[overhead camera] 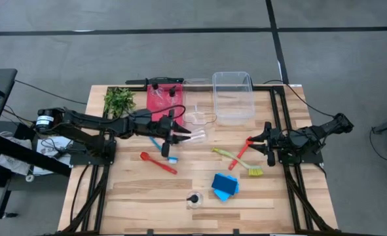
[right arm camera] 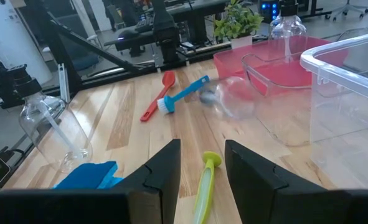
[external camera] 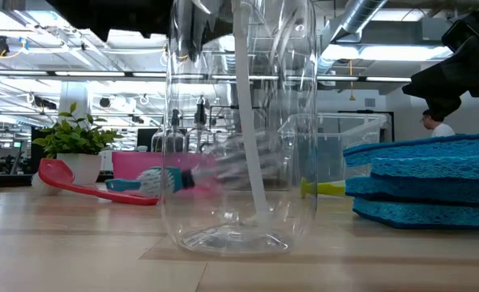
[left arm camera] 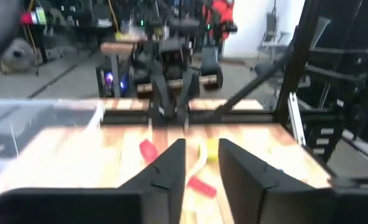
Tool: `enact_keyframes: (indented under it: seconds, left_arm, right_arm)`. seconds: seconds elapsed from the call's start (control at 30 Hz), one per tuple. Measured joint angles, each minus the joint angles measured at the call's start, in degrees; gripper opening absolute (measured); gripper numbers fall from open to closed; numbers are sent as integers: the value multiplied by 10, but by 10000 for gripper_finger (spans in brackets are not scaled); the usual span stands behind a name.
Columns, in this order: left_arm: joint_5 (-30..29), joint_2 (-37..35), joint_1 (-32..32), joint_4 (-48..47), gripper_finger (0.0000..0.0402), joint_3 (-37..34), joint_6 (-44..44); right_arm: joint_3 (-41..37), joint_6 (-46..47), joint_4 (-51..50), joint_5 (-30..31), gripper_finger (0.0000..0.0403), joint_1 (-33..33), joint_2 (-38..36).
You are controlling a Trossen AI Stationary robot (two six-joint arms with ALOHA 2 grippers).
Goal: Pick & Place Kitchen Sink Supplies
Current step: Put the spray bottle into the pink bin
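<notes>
Clear upright bottle (external camera: 241, 122) w/ dip tube, blue sponges (external camera: 425, 182) stacked beside

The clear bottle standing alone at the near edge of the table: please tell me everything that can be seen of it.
The clear bottle stands upright on the wooden table, alone near the front edge. It looks like transparent plastic with a black cap, seen from above. In the low view its body fills the middle, looks empty, and a pale tube runs down inside to the bottom. The blue sponges lie just beside it, apart. No gripper touches it.
</notes>
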Motion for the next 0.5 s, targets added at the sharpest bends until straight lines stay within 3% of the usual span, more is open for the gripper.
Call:
enact_keyframes:
  seconds: [0.27, 0.5]
  left_arm:
    - [-1, 0, 0, -172, 185, -3, -2]
    - [-14, -11, -2, -300, 209, -3, -2]
  right_arm:
    - [0, 0, 0, 0, 119, 0, 0]
    - [0, 0, 0, 0, 119, 0, 0]
